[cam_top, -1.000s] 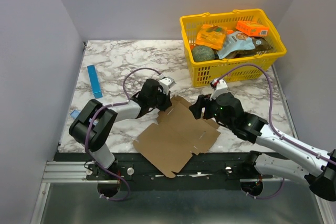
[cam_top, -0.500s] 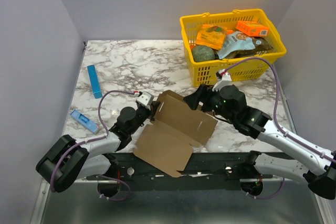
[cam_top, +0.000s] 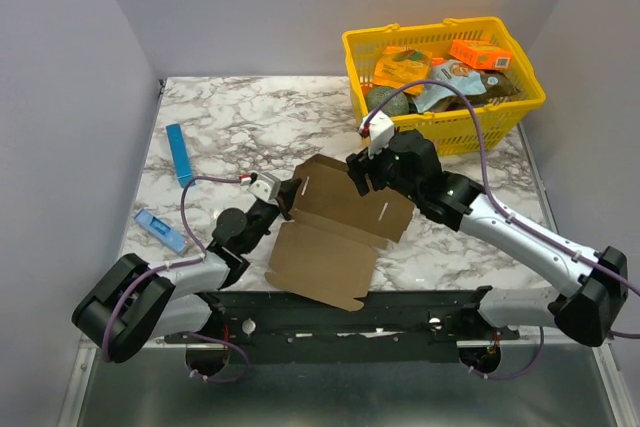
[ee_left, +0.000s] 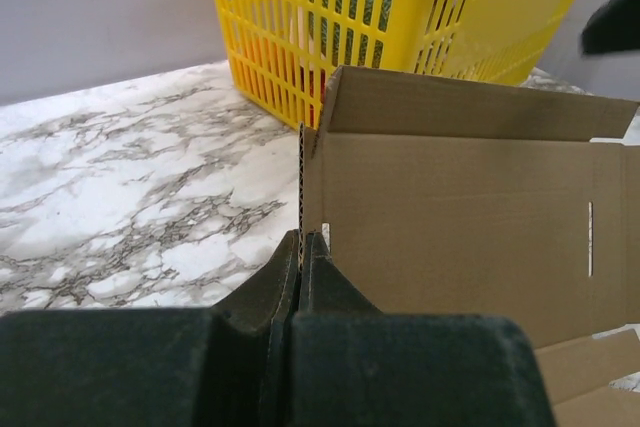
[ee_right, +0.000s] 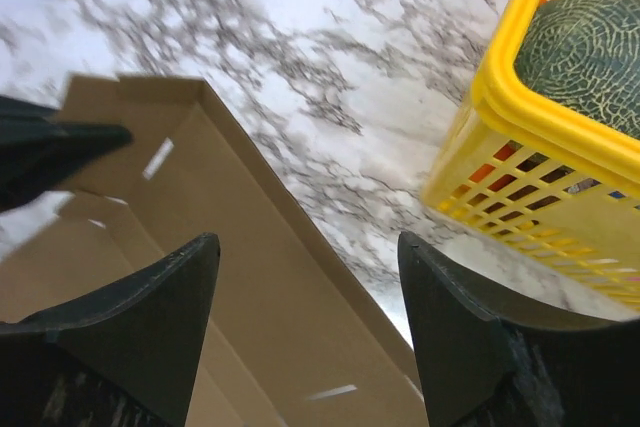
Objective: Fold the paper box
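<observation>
In the middle of the frame, on the marble table [cam_top: 240,117], sits the paper box [cam_top: 335,237] — one panel stands up, the rest lies flat. The left gripper [ee_left: 303,247] is pinched tight on that panel's edge. The right gripper [ee_right: 305,247] hangs wide open over the box, holding nothing. Most folds look left to do.

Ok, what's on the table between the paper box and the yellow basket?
Nothing. The right wrist view shows only bare marble table between the paper box and the yellow basket; the left wrist view agrees.
</observation>
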### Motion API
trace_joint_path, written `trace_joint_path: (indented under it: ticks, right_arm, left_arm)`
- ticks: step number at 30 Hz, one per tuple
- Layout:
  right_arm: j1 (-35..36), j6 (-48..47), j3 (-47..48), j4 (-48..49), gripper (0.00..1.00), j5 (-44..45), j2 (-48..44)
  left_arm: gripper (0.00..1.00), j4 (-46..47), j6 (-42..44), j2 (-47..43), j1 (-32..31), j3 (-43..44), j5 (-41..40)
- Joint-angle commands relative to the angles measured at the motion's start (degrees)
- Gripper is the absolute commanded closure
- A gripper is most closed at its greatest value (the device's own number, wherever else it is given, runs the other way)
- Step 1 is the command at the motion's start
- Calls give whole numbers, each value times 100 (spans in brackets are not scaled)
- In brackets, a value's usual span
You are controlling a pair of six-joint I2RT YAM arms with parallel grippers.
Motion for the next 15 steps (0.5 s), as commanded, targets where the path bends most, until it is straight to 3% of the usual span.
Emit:
trace_joint_path:
  ticks: [1, 9, 15]
  right_arm:
    - [-233, -1108, -122, -369, 21, -309, 187]
    - [-304, -1627, -236, -158, 22, -572, 354]
    - [-304, -1856, -245, -1, 28, -872, 705]
  left_arm:
    - [100, 460, -46, -42, 140, -100, 385]
    - [100, 557, -125, -86, 281, -162, 639]
    - [100, 592, -152, -68, 325, -171, 824]
